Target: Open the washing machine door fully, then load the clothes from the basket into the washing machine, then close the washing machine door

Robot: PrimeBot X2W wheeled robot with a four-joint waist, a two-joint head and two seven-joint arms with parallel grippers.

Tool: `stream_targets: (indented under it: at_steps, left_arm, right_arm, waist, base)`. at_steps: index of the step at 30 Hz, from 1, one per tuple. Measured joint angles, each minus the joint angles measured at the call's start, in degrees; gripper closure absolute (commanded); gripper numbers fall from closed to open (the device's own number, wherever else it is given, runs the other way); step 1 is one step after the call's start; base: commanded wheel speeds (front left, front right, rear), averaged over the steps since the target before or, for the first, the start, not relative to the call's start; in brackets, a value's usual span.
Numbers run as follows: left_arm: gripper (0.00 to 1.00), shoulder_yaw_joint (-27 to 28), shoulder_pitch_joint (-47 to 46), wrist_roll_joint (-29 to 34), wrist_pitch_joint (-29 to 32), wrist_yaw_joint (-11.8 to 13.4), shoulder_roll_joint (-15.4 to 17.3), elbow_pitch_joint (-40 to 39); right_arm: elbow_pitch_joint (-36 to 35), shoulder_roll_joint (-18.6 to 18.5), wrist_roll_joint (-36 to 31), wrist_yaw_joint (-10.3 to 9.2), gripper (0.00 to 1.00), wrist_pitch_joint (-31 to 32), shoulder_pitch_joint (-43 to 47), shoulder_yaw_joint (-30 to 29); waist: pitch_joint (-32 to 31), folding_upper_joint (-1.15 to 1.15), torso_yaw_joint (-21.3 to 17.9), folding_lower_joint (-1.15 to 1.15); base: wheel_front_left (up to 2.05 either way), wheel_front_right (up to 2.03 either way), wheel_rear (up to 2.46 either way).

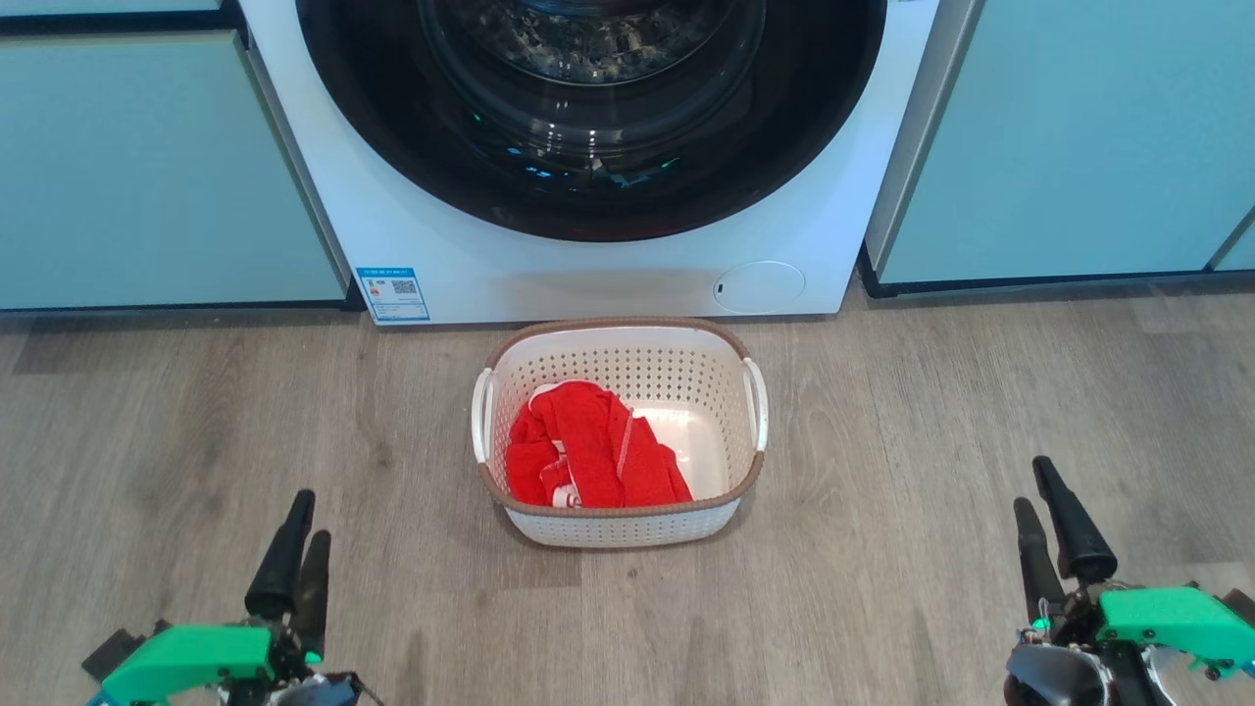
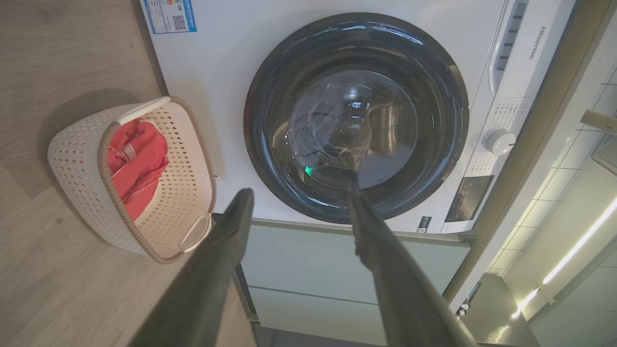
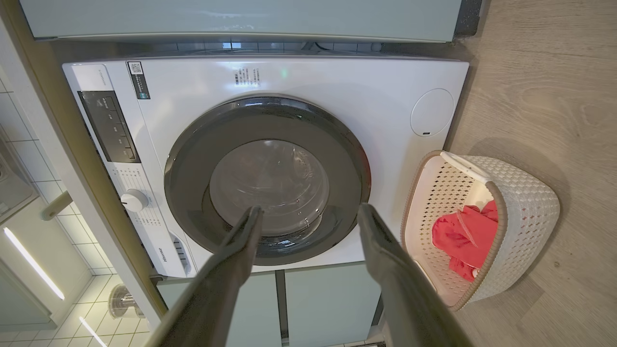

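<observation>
Floor (image 1: 196,441): grey-brown wood-grain planks, matt and flat; it carries the basket and the machine.
Cabinets (image 1: 147,167): flat, smooth, pale teal fronts on either side of the machine.
Washing machine (image 1: 471,265): white, smooth-fronted front loader standing at the back edge of the floor, with a blue label low at one corner and a small round panel low at the other.
Door (image 1: 784,98): large and round, with a wide glossy black rim and a clear domed glass centre. In both wrist views it lies flush against the machine's front, so it looks closed.
Basket (image 1: 627,368): cream plastic pierced with small holes, a rounded rectangle with a brown rim and white side handles. It stands on the floor just in front of the machine's lower edge, about in line with the door.
Clothes (image 1: 588,446): soft, crumpled red fabric with white trim, heaped in the basket toward its left side and near wall; the right part of the base is bare.
Left end effector (image 1: 311,517): two long dark tapered fingers, spread apart in its wrist view and holding nothing; well above the floor, well apart from the basket.
Right end effector (image 1: 1031,482): the same build, fingers parted and empty, well to the basket's right.
Progress: nothing appears done; opening the door, loading and closing all remain.
</observation>
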Motion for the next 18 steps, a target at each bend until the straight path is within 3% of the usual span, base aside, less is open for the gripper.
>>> stream_targets:
  at_steps: [18]
  left_arm:
    - [0.0,1.7,0.0,4.8,-2.8,0.0,0.0,-1.9]
  right_arm:
    - [-2.6,0.0,-6.7,0.0,0.0,-3.0,0.0,-0.7]
  waist:
    - [-0.8,0.0,0.2,0.0]
  base:
    - [0.0,0.0,0.0]
